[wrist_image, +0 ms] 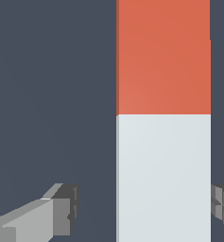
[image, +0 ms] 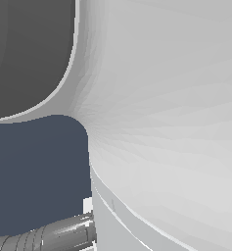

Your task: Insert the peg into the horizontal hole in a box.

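In the wrist view the peg [wrist_image: 163,56] lies on the dark floor, orange-red along one part and pale grey-white [wrist_image: 163,175] along the other. My gripper [wrist_image: 144,208] is open and straddles the pale end. One finger [wrist_image: 61,210] stands well apart from the peg's side. The other finger [wrist_image: 222,205] sits right next to the opposite side; I cannot tell if it touches. The box and its hole are out of view in both frames.
The exterior view is mostly filled by the arm's white-grey body [image: 166,122], close to the camera. A dark panel [image: 29,49] shows at its upper left, dark floor [image: 34,166] below it, and a ribbed metallic cylinder [image: 54,235] at the bottom.
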`<control>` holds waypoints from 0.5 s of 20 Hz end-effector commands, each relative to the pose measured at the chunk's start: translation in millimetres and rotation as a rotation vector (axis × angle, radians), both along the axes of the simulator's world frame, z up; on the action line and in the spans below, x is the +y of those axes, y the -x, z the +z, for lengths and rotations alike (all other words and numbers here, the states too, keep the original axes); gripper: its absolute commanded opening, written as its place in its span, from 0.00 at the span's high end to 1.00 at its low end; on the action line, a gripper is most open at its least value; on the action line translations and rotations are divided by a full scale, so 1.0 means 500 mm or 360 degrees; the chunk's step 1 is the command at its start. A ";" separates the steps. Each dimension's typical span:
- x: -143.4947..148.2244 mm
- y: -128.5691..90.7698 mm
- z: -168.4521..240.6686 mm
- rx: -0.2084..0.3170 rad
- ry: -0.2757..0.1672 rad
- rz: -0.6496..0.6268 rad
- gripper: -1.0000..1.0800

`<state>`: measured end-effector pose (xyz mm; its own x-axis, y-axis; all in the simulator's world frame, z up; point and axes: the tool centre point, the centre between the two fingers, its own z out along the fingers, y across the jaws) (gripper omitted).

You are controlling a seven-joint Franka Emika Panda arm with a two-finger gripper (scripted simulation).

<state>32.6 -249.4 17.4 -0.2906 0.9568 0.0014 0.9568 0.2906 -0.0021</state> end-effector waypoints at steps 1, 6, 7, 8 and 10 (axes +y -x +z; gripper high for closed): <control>-0.001 -0.003 0.001 -0.0004 0.0001 0.0000 0.04; -0.001 -0.003 0.001 -0.0004 0.0001 0.0000 1.00; -0.001 -0.003 0.001 -0.0004 0.0001 0.0000 1.00; -0.001 -0.003 0.001 -0.0004 0.0001 0.0000 1.00; -0.001 -0.003 0.001 -0.0004 0.0001 0.0000 1.00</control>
<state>33.7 -249.6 17.7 -0.2906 0.9568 0.0007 0.9568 0.2906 -0.0009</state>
